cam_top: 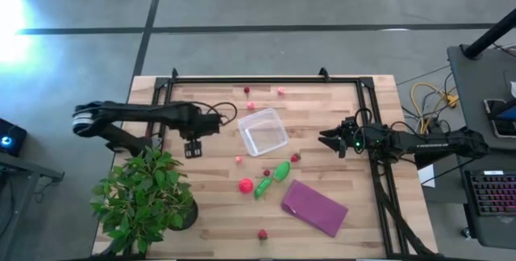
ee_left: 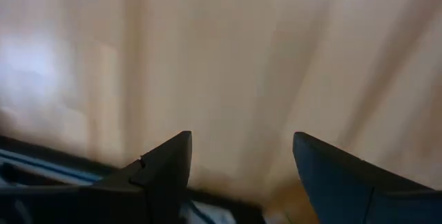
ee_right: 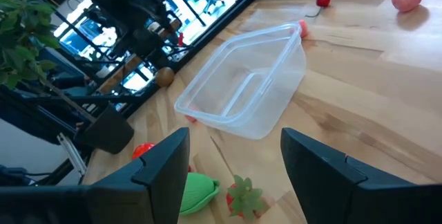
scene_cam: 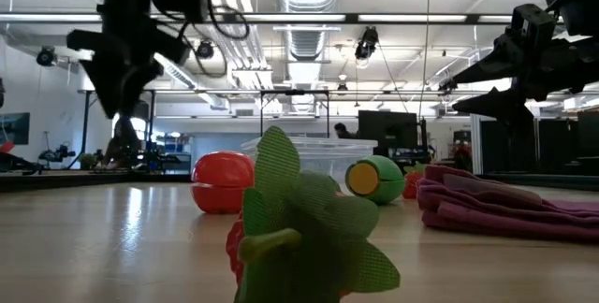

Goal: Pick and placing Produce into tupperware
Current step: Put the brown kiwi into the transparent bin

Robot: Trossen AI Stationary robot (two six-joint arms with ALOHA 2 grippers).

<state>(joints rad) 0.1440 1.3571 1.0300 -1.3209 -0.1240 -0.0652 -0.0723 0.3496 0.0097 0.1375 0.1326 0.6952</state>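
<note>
The clear tupperware (cam_top: 262,130) (ee_right: 243,89) stands open and empty at mid-table. Small red pieces lie scattered around it on the wood: near the far edge (cam_top: 247,90), beside the box (cam_top: 239,159) and near the near edge (cam_top: 263,234). The larger red ball (cam_top: 245,185) and two green pods (cam_top: 281,171) (cam_top: 263,187) rest on the table nearer than the box. A brown ball (ee_right: 164,77) shows beyond the box. My left gripper (cam_top: 192,147) (ee_left: 242,162) hangs open over bare wood left of the box. My right gripper (cam_top: 329,140) (ee_right: 235,162) is open, right of the box, facing it.
A purple cloth (cam_top: 314,207) lies folded at the near right. A leafy potted plant (cam_top: 145,196) fills the near left corner, close under my left arm. A black frame rail (cam_top: 266,78) runs along the table's edges. A leafy-topped strawberry (scene_cam: 281,219) lies nearest the low camera.
</note>
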